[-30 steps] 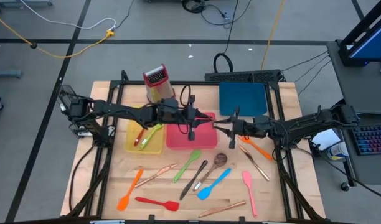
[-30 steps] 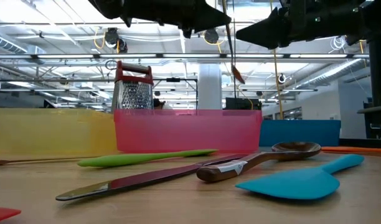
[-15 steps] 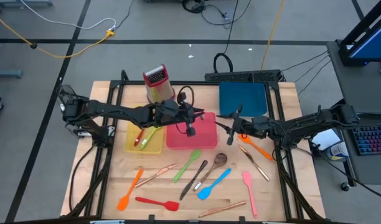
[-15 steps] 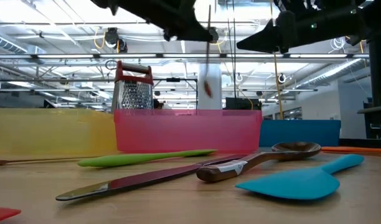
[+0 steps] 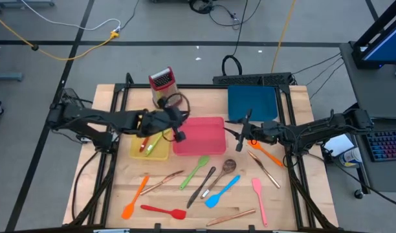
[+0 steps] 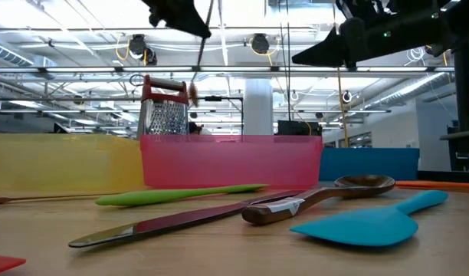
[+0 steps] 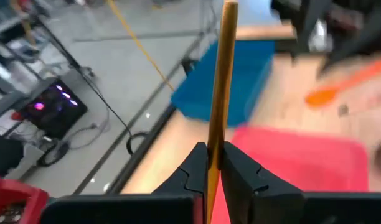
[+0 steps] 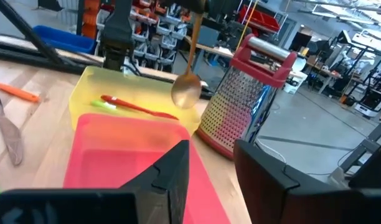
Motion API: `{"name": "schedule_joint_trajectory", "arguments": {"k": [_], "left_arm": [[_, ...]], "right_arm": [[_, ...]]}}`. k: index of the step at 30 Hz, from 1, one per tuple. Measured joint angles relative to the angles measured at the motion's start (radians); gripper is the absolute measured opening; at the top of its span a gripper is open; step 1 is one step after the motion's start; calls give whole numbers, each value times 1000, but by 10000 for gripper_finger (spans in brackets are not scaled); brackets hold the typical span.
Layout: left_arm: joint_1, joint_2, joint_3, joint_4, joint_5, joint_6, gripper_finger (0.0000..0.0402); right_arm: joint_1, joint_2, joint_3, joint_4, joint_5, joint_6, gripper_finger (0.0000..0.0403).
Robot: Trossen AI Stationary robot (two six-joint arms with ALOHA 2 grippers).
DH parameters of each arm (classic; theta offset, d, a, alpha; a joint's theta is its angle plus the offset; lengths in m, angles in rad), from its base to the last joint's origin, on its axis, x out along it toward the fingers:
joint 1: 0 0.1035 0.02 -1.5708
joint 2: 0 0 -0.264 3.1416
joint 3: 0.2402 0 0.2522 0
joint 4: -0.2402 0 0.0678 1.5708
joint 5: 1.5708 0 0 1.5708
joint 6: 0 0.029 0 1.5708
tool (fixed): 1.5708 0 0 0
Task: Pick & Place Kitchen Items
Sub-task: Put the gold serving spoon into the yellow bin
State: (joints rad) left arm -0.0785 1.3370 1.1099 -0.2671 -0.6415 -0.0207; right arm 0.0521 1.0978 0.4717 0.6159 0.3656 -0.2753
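My left gripper [image 5: 178, 132] is shut on a copper-coloured spoon [image 8: 186, 90], which hangs over the border of the yellow tray [image 5: 138, 153] and the pink tray [image 5: 208, 141]. The spoon's bowl [image 6: 194, 93] hangs high above both trays. My right gripper [image 5: 239, 133] stands open with nothing between its fingers, level, at the pink tray's right edge. The yellow tray holds a green and a red utensil [image 5: 153, 140]. Several more utensils lie on the wooden table in front of the trays, among them a green spatula [image 5: 195, 171] and a blue one [image 5: 222, 192]. My left gripper pinches the spoon's slim handle [image 7: 214, 163] between its two fingers. The fingers come from the table's left, slanting a little downward, and lie across the handle. The spoon is lifted clear and hangs nearly upright below the fingers, bowl down.
A red-topped metal grater [image 5: 162, 87] stands upright behind the yellow tray. A blue tray [image 5: 252, 102] lies at the back right. An orange utensil [image 5: 267, 155] and copper cutlery [image 5: 266, 169] lie under my right arm. Bare wood shows along the table's left side.
My left gripper has carried the spoon toward the table's left, away from my right gripper, from over the pink tray's right edge to its left edge. It has risen a little and tipped down from near level to slanting downward. The spoon stays hanging bowl down.
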Motion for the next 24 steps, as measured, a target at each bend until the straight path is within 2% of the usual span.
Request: {"name": "schedule_joint_trajectory", "arguments": {"k": [4, 8, 12, 18, 24], "left_arm": [[-65, -26, -6, -166, -210, -112, 20], [-136, -23, -5, -340, -390, -316, 24], [-194, -25, -27, -442, -461, -529, 30], [-251, -23, -157, -455, -531, -747, 20], [-265, -23, -288, -465, -587, -979, 32]], "right_arm": [[0, 0, 0, -9, 0, 1, 120], [0, 1, 0, -10, 0, 1, 120], [0, 1, -1, -6, 0, 1, 119], [0, 1, -1, -7, 0, 9, 121], [0, 1, -1, -6, -1, 57, 119]]}}
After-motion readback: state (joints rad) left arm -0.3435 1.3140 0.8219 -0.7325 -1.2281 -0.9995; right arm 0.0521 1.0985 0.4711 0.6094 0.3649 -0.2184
